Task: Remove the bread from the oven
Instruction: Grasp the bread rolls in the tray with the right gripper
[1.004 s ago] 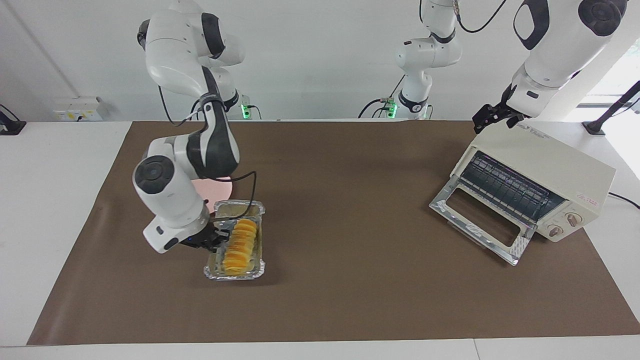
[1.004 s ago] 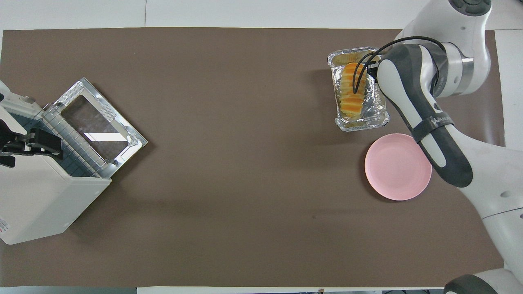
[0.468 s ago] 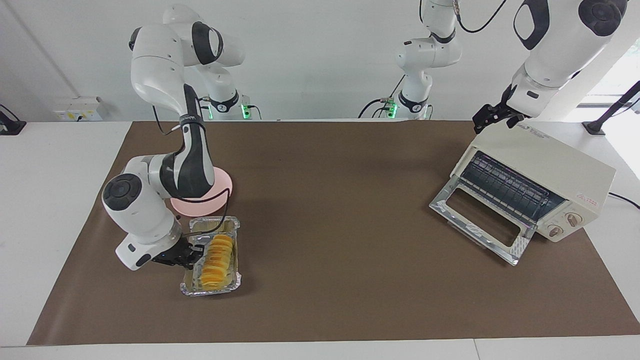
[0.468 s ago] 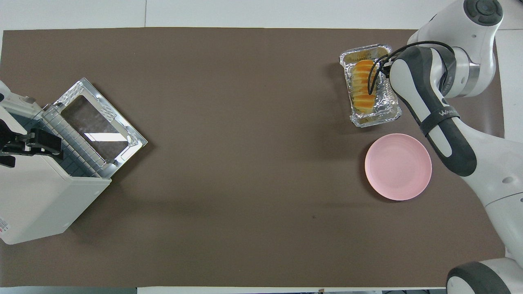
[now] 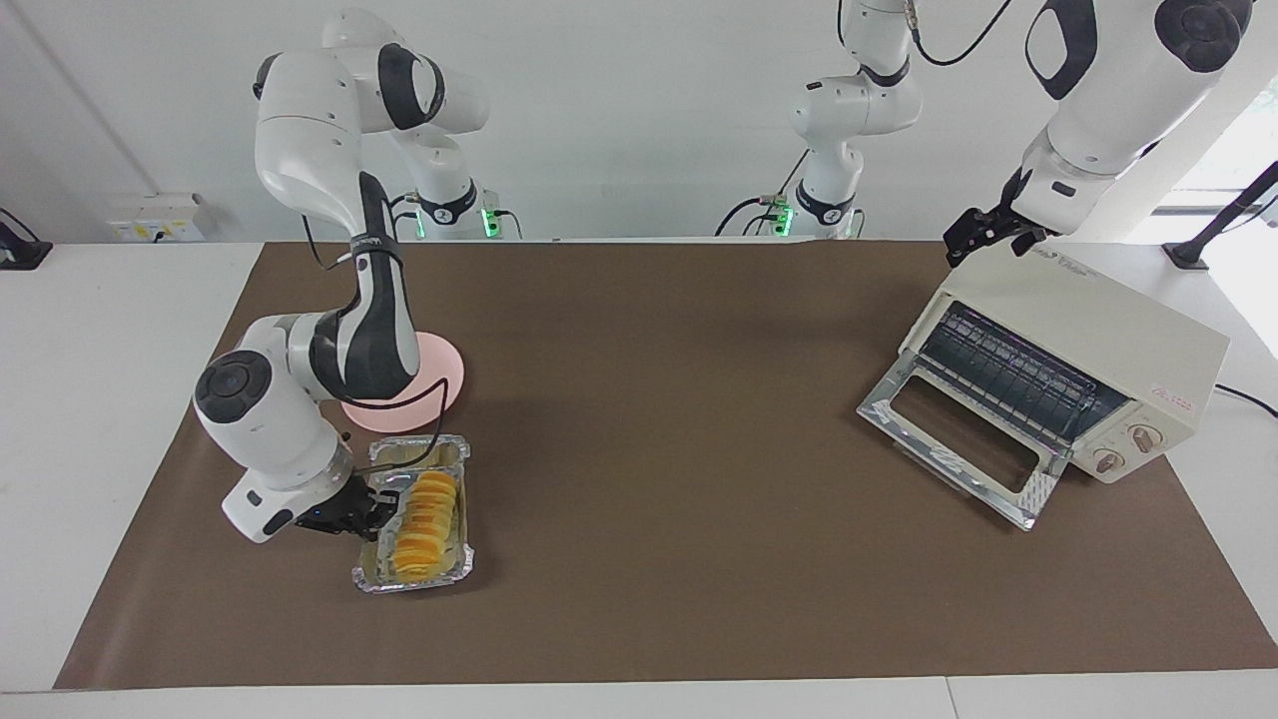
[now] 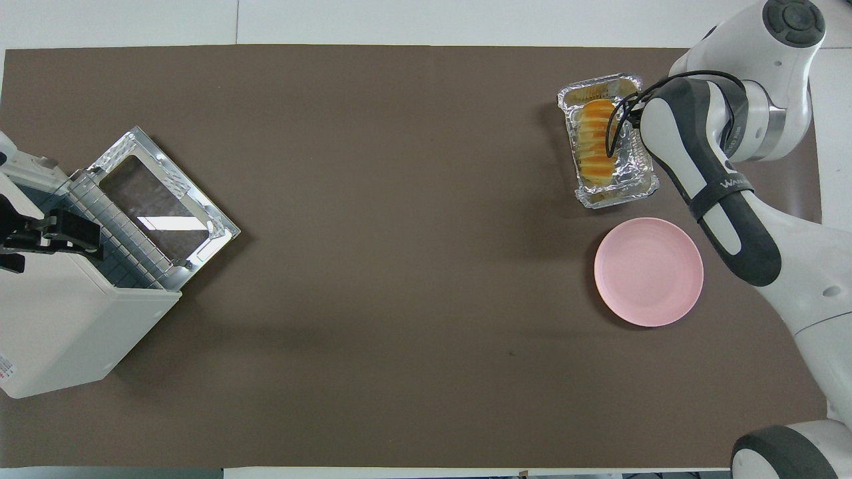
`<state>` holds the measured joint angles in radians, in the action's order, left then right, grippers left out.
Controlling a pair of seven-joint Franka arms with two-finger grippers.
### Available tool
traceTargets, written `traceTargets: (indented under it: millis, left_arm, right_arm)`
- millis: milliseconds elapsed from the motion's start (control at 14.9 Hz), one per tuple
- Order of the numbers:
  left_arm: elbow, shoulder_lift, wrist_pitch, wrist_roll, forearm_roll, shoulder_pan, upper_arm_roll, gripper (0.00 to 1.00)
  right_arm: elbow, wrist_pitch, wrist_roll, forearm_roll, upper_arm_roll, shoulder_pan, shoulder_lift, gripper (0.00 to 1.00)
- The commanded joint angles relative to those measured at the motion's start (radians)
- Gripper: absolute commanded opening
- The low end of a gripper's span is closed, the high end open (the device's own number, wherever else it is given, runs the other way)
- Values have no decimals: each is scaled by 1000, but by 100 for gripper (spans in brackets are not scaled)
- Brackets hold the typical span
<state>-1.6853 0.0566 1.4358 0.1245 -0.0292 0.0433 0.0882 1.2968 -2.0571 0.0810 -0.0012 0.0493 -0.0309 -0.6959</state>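
Observation:
The bread (image 5: 429, 524) (image 6: 594, 146), a ridged golden-yellow loaf, lies in a crinkled foil tray (image 5: 411, 584) (image 6: 619, 193) on the brown mat toward the right arm's end. My right gripper (image 5: 377, 509) is low at the tray's long side, shut on its rim; in the overhead view the forearm hides it. The cream oven (image 5: 1088, 320) (image 6: 60, 319) stands at the left arm's end with its glass door (image 5: 958, 439) (image 6: 163, 206) dropped open and its rack bare. My left gripper (image 5: 983, 235) (image 6: 83, 234) waits open over the oven's top edge.
A round pink plate (image 5: 439, 374) (image 6: 649, 271) lies beside the tray, nearer to the robots. The brown mat (image 5: 679, 419) covers most of the white table. The left arm's base stands at the table's robot side, away from the work.
The right gripper has drawn the foil tray with the bread toward the right arm's end of the table. The last half second brought only a small further shift. The left arm stayed still.

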Motion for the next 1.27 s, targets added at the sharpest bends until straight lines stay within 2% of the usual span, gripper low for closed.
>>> traceTargets:
  millis: [0,201,401,669,937,1204]
  left_arm:
    - [1,14,-18,0,15,-2,-7,100]
    - [1,14,-18,0,15,-2,-7,100]
    - [1,14,-18,0,15,-2,-7,100]
    - [1,14,-18,0,15,-2,-7,100]
    - [1,14,-18,0,15,-2,-7,100]
    - [1,14,-18,0,15,-2,-7,100]
  right_arm:
    - [27,-8,25,15,9,-12,21,100]
    - [24,122,34,-14,7,-3,61,100]
    - [16,133,23,-69,7,37,67,100]
    - [44,75,-36,-108,7,68,62,100]
    - [133,-52,-59,-114,7,69,61,100]
    - [147,-64,-115,-115,6,114,58,100]
